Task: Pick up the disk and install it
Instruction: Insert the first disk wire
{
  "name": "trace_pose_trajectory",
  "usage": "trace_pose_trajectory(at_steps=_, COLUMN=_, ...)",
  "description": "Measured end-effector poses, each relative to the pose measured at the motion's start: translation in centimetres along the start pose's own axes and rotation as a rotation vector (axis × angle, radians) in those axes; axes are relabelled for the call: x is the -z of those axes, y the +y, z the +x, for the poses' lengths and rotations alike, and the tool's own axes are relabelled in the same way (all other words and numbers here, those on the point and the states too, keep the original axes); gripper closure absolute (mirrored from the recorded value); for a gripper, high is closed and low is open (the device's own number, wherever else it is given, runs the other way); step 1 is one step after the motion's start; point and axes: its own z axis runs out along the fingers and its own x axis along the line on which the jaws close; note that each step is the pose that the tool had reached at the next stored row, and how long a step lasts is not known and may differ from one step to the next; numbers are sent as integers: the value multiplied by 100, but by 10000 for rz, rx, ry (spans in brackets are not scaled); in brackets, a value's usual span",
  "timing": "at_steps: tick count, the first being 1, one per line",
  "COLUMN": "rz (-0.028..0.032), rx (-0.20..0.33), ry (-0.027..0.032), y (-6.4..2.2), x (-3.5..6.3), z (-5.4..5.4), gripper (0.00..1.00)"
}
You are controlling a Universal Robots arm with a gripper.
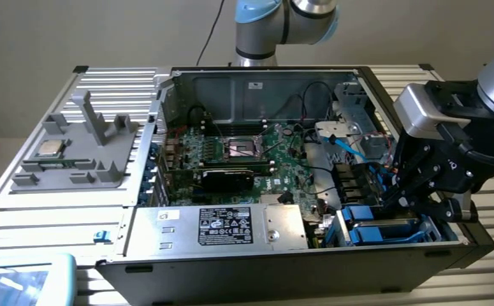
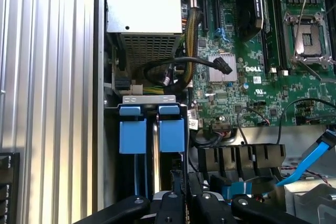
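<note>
The disk (image 2: 171,135) stands on edge in its bay, close to the nearly closed end effector (image 2: 181,203).

A robotics lab bench: an opened desktop computer case (image 1: 315,191) lies on a slatted metal table (image 1: 51,217) under a robot arm (image 1: 264,25).

Ribbed, pale metal on the table (image 1: 60,210), catching a soft sheen along its slats. The computer case (image 1: 264,83) is dull grey sheet metal inside, with black matt outer panels. Green motherboard (image 2: 262,72), slightly glossy, dotted with shiny solder and silver socket metal. The power supply box (image 1: 221,227) is brushed grey metal with a black printed label. Bright blue plastic on the disk (image 2: 171,135) frame, smooth and satiny. The gripper (image 2: 184,203) is matt black with glinting screws. The grey fixture (image 1: 81,150) looks like matt plastic.
</note>
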Motion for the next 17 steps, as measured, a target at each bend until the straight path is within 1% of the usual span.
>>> trace_pose_trajectory(at_steps=5, rz=2, rx=-16, ry=-1, y=-15, x=3, z=-1, gripper=85)
trace_pose_trajectory(at_steps=17, rz=3, rx=-32, ry=-3, y=-21, x=-7, z=0, gripper=85)
